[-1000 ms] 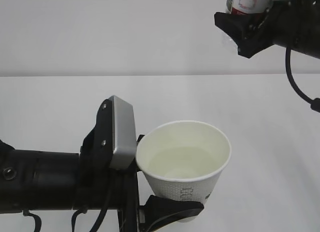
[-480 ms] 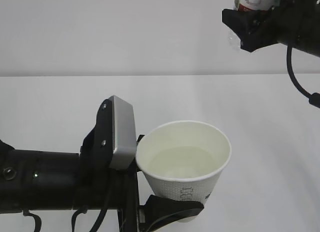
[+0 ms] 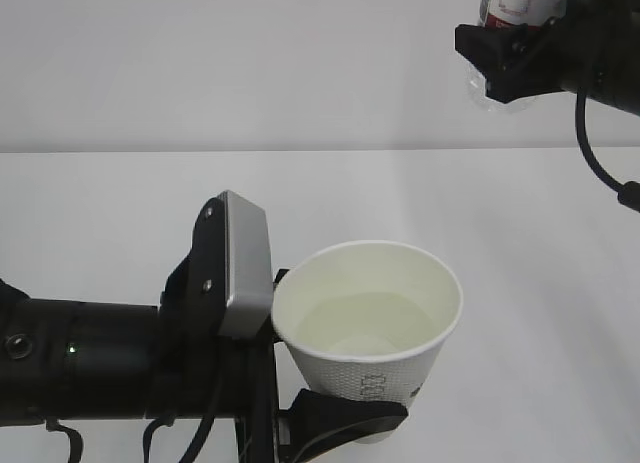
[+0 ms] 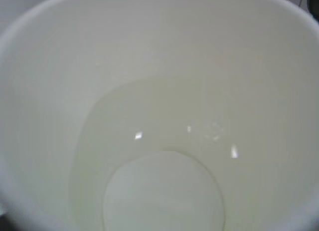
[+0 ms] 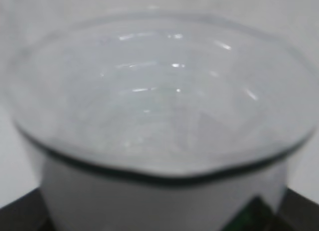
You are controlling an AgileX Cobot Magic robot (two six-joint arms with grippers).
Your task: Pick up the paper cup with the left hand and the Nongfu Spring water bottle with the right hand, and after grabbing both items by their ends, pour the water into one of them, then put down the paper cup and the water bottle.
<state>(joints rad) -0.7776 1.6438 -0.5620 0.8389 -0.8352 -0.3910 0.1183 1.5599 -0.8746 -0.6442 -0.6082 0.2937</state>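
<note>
Left hand point(image 3: 345, 423) clamping paper cup point(image 3: 368, 335) low at near centre, cup upright, water point(image 4: 159, 161) pooling inside. Right hand point(image 3: 515, 53) gripping Nongfu Spring water bottle point(image 3: 517, 3) high at far right, jaws closed around bottle's base, well apart from cup.

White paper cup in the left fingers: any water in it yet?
Yes. The white paper cup holds clear water pooled low inside.

one paper cup point(image 3: 367, 318), one water bottle point(image 3: 515, 1), two tools: left tool point(image 3: 335, 415), right tool point(image 3: 508, 58)
</note>
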